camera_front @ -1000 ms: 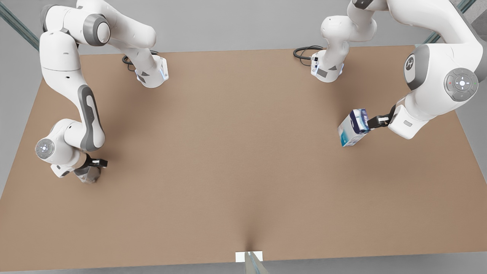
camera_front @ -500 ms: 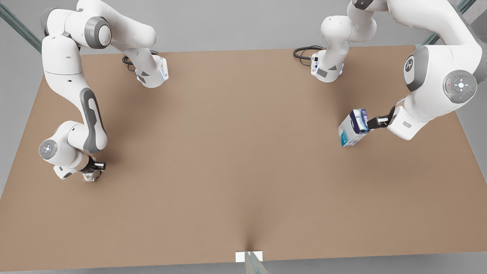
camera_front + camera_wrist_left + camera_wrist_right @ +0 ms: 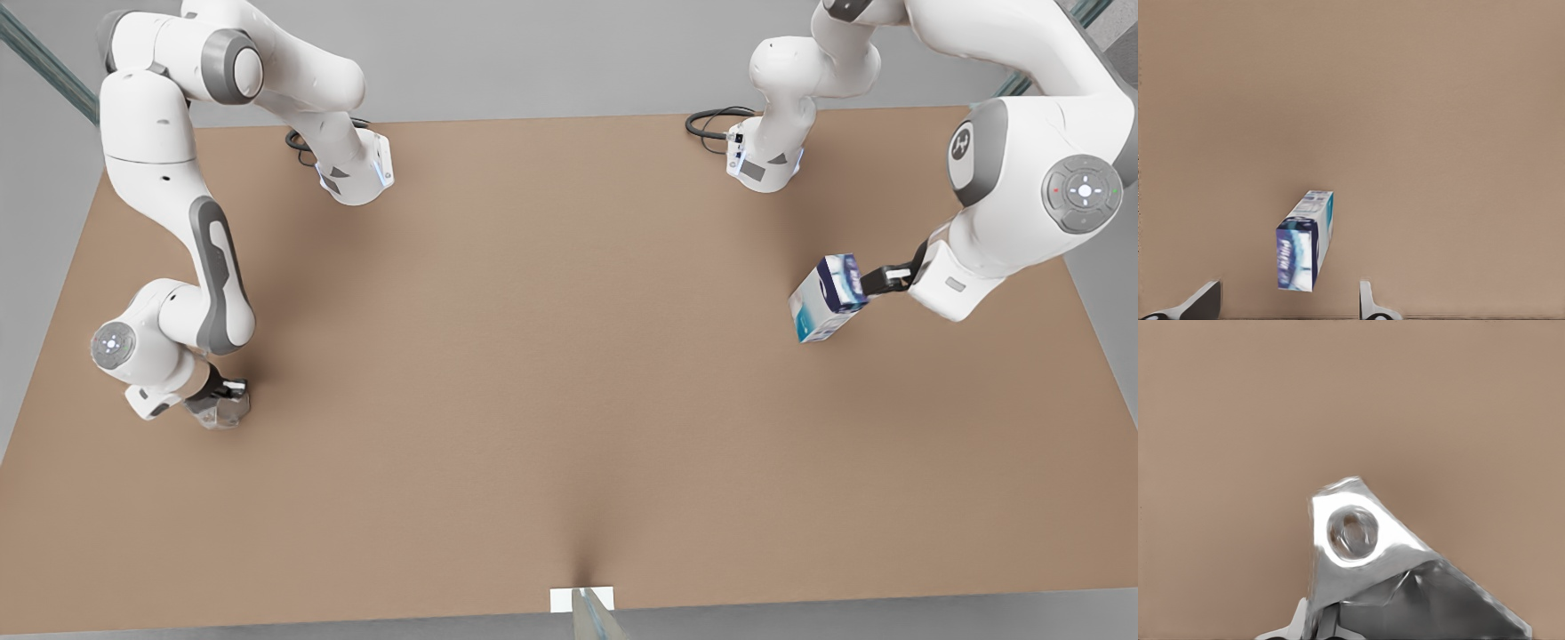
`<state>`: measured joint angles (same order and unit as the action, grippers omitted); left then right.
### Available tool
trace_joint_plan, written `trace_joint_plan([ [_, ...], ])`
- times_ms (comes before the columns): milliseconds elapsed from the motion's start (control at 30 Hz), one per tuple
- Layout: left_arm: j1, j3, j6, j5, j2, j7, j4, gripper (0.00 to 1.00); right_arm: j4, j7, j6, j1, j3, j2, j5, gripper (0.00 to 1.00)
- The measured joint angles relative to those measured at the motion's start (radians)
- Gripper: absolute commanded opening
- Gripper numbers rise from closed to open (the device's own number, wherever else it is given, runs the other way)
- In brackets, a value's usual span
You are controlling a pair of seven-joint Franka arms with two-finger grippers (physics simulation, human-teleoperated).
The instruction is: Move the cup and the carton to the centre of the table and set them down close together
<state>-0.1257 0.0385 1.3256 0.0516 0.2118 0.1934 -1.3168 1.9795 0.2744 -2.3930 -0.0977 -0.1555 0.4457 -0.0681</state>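
**Cup and carton at opposite ends, both claws on station**

Carton (image 3: pixel 822 311) sits toward the front view's right side of the table (image 3: pixel 533 356), dark blue top up, teal lower part toward the table. Left claw (image 3: pixel 876 280) is at the carton's top end, reaching in from the front view's right. In the left wrist view its fingers (image 3: pixel 1367 297) are spread wide, with the carton in line between them and neither one touching it.

Cup (image 3: pixel 218 412) is at the front view's left side, near the table's edge, well apart from the carton. Right claw (image 3: pixel 229 388) is directly on it, coming in from above. In the right wrist view the cup's narrow base faces the camera and its faceted sides flare out close to the lens. Cannot tell whether this claw is pinching the cup or merely against it.
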Motion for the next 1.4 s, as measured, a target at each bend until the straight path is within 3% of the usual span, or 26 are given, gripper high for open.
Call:
trace_joint_plan([
  [400,0.03,-0.045,-0.005,-0.006,-0.032,-0.004,0.011,1.0,-0.219,-0.213,0.122,0.204,0.112,0.043,0.0,0.21],
  [633,0.029,-0.045,-0.003,-0.006,-0.055,-0.003,-0.032,1.0,-0.531,-0.341,0.315,0.361,0.122,0.204,-0.002,0.21],
  [800,0.029,-0.045,0.001,-0.005,-0.064,-0.005,-0.053,1.0,-0.741,-0.505,0.318,0.477,0.121,0.368,-0.001,0.21],
  [1100,0.029,-0.043,-0.004,-0.004,-0.073,0.008,-0.092,1.0,-0.919,-0.763,0.309,0.611,0.161,0.507,0.001,0.21],
  [1400,0.027,-0.036,0.126,-0.005,-0.119,0.003,-0.364,1.0,-1.005,-0.939,0.238,0.738,0.235,0.577,0.0,0.21],
])
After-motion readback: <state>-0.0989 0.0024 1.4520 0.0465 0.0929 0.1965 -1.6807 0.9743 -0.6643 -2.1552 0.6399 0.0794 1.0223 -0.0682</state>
